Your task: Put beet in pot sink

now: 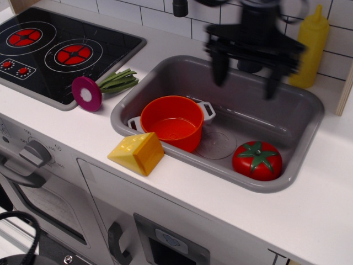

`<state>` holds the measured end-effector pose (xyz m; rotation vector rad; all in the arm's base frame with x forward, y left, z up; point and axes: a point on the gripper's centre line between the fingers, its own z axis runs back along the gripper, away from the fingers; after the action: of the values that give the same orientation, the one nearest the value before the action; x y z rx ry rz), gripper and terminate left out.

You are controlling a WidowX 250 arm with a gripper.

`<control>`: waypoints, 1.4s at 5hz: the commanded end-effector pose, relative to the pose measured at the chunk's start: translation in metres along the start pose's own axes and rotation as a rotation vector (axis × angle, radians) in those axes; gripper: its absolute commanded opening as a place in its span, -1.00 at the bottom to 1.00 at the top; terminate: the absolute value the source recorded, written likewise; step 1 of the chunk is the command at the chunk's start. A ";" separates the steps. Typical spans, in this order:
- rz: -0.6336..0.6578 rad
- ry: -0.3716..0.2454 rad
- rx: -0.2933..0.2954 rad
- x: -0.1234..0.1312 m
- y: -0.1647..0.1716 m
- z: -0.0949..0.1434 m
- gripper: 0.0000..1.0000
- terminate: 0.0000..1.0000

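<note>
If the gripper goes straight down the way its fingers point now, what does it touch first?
Probably the bare grey floor of the sink, near its back wall. The open gripper hangs empty above it, behind the pot and the tomato. Depth is uncertain from this single blurred view.

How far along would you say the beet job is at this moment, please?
Nothing is done yet: the beet lies on the counter between stovetop and sink, untouched. The pot stands empty in the sink. The gripper, open and holding nothing, hangs blurred above the sink's back part. Left: reach the beet, grasp it and drop it into the pot.
</note>
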<state>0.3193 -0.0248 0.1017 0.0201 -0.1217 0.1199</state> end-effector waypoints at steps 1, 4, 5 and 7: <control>-0.056 -0.080 0.044 0.021 0.077 0.026 1.00 -1.00; -0.071 -0.004 0.060 0.022 0.170 0.029 1.00 -1.00; -0.087 -0.012 -0.001 0.017 0.186 0.020 1.00 -1.00; -0.062 -0.029 -0.081 0.007 0.183 -0.014 1.00 -1.00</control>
<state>0.3002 0.1549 0.0792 -0.0727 -0.1220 0.0549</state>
